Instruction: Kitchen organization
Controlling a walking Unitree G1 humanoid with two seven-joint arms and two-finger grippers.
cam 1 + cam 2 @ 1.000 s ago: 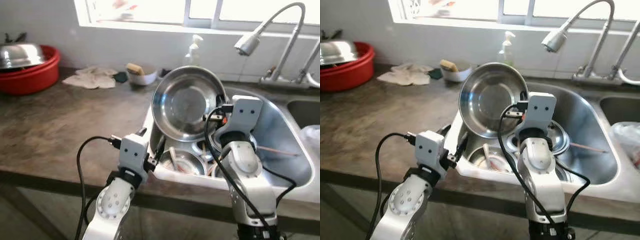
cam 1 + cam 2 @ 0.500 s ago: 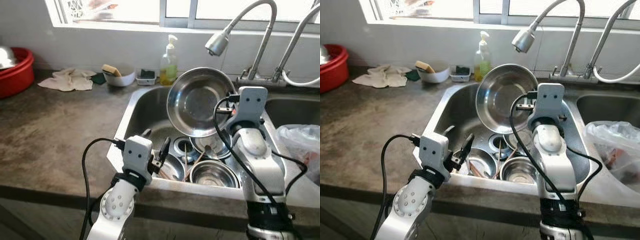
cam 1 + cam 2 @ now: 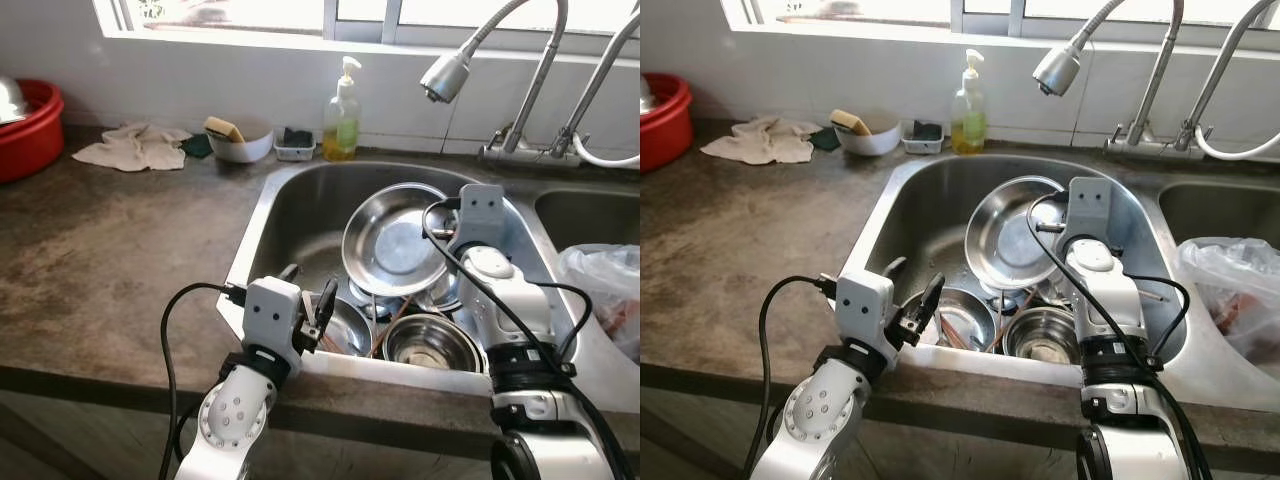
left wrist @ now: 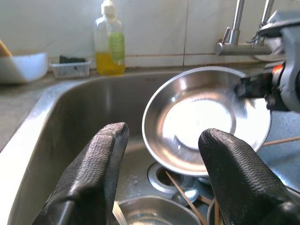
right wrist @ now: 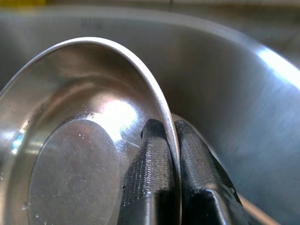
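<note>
Steel bowl (image 3: 395, 240) hangs tilted over the sink (image 3: 300, 205), its rim at three o'clock pinched by the right gripper (image 5: 169, 154). Such a thin edge grip could slip, and the bowl would clatter onto the smaller bowls (image 3: 432, 343) beneath. The left gripper (image 4: 159, 178) hovers spread at seven o'clock.

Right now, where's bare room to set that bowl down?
Bare counter between the rag and the sink rim. The sink's back-left floor by the soap is also free. Front of the sink is crowded with bowls and sticks. Right gripper grips the bowl.
</note>
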